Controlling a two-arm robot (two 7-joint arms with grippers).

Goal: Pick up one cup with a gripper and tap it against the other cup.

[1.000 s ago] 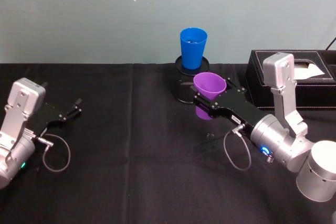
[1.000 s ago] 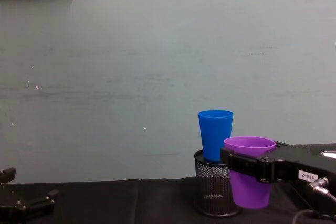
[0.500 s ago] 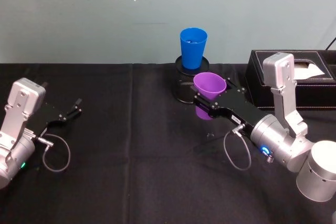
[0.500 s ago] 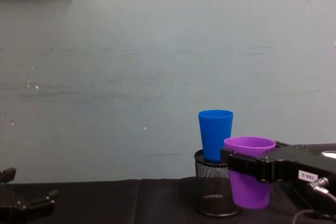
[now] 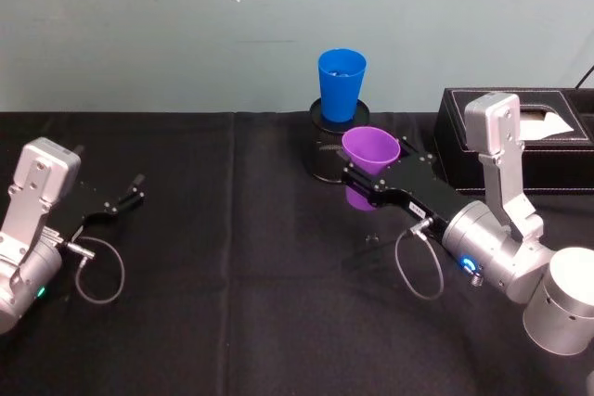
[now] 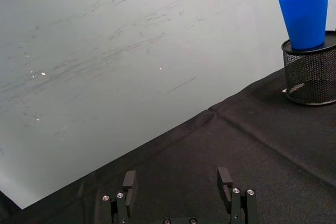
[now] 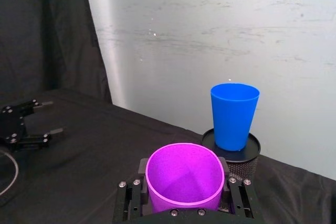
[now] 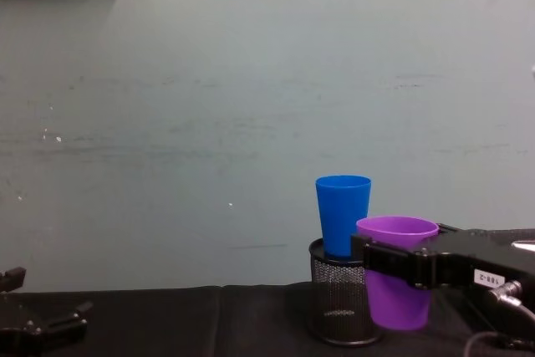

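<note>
Little has changed this last second: my right pincer (image 5: 360, 183) still squeezes the purple cup (image 5: 370, 148) just in front of the blue cup (image 5: 341, 85), no tap yet, my left pincer (image 5: 128, 194) open far left of it.

right claw (image 8: 394, 258), purple cup (image 8: 399, 311) in grip, risen very slightly

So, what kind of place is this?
Probably a robot test bench in a lab: a black cloth-covered table against a bare pale green wall, with the right gripper holding a purple plastic tumbler and the left gripper parked open.
</note>
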